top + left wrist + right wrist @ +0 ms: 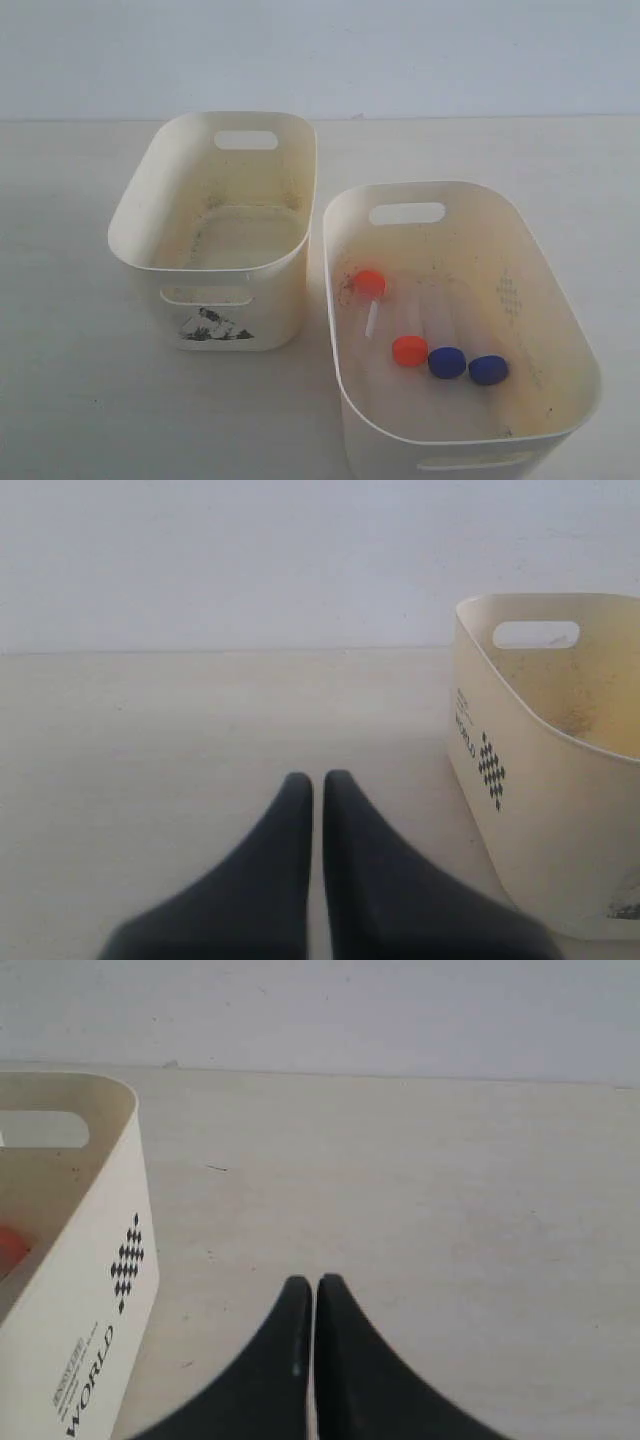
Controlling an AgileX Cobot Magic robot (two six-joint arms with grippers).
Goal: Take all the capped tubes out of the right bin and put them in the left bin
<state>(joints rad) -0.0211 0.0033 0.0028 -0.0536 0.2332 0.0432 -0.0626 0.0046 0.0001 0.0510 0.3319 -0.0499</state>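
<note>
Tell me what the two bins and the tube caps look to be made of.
Left bin and right bin: likely moulded plastic, cream, semi-matte; thin rounded walls, cut handle slots, grubby specks inside. Orange caps and blue caps: probably plastic, smooth, evenly coloured. Tube bodies: seemingly clear plastic, though glass cannot be ruled out.

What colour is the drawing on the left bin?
The drawing is black; clearest in the exterior view.

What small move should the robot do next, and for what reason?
Probably open the right gripper and lift it over the right bin: all four capped tubes lie there, the left bin holds none, and this gripper's fingers are shut, beside the bin.
</note>
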